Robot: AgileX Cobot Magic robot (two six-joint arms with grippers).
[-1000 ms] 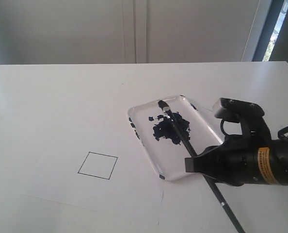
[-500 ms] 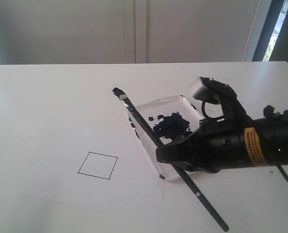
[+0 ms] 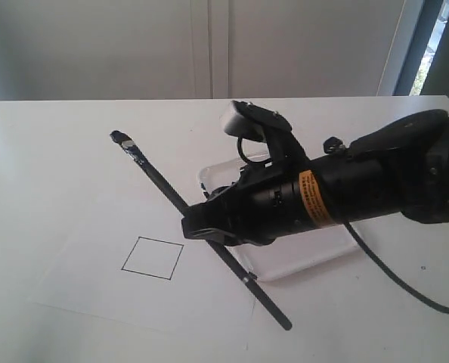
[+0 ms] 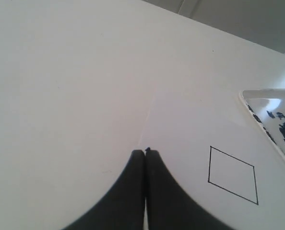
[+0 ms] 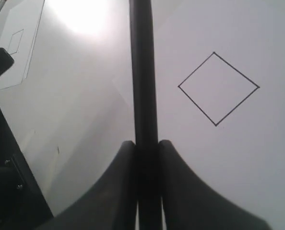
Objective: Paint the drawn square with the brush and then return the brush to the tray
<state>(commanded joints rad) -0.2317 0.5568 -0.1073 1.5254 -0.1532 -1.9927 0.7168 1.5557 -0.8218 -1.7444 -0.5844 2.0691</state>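
Brush [image 3: 158, 179] has left the tray [image 3: 304, 261] — clamped in the right pincer [image 3: 198, 229], it now slants over the desk [image 3: 51, 151], bristles at 11 o'clock from the drawn square [image 3: 153, 258]. Left pincer [image 4: 145, 152] is closed on nothing.

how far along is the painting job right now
Done: the brush is out of the tray, clamped in the right gripper. In hand: it is held above the paper, beside the drawn square. Left: that square is blank, so painting it and returning the brush remain.

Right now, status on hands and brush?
Right hand shut on brush, over the paper. Left hand shut, empty. Drawn square blank, nothing lying on it.
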